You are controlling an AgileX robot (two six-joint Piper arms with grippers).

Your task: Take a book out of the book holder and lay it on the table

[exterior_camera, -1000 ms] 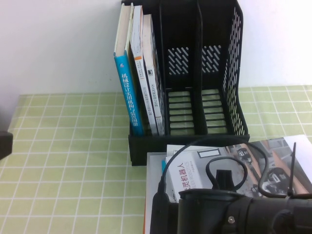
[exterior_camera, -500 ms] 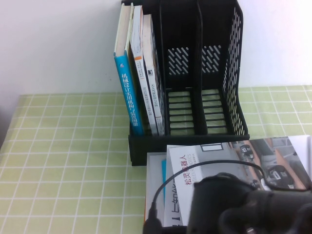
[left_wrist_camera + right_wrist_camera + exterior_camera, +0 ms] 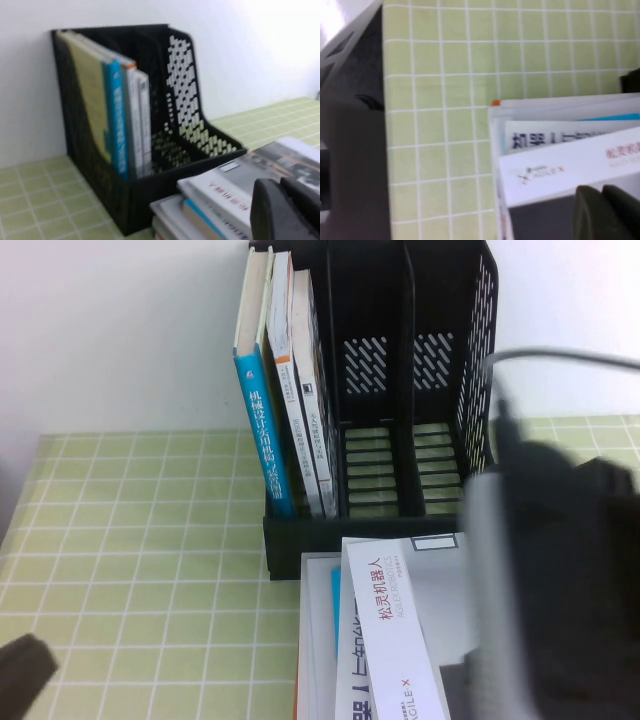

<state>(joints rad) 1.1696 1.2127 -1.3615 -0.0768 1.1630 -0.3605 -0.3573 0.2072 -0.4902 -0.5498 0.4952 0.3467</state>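
The book (image 3: 392, 625), grey-white with a red title, lies flat on top of a stack of books on the table (image 3: 140, 540), just in front of the black book holder (image 3: 400, 350). It also shows in the left wrist view, book (image 3: 235, 182), and in the right wrist view, book (image 3: 560, 160). My right gripper (image 3: 602, 200) is shut and empty, hovering over the book's near end; its arm (image 3: 560, 570) is a blur at the right. My left gripper (image 3: 282, 197) is shut and empty beside the stack, high over the table's front left (image 3: 22, 672).
The holder's left compartment holds a blue-spined thick book (image 3: 262, 430) and white books (image 3: 305, 410); its other two compartments are empty. The stack under the book includes a blue-edged volume (image 3: 200, 215). The cloth's edge (image 3: 384, 125) drops off in front of the stack.
My right arm has swung up from the front foreground to the right side. The left gripper has come into the front left corner. The book stays flat on the stack.
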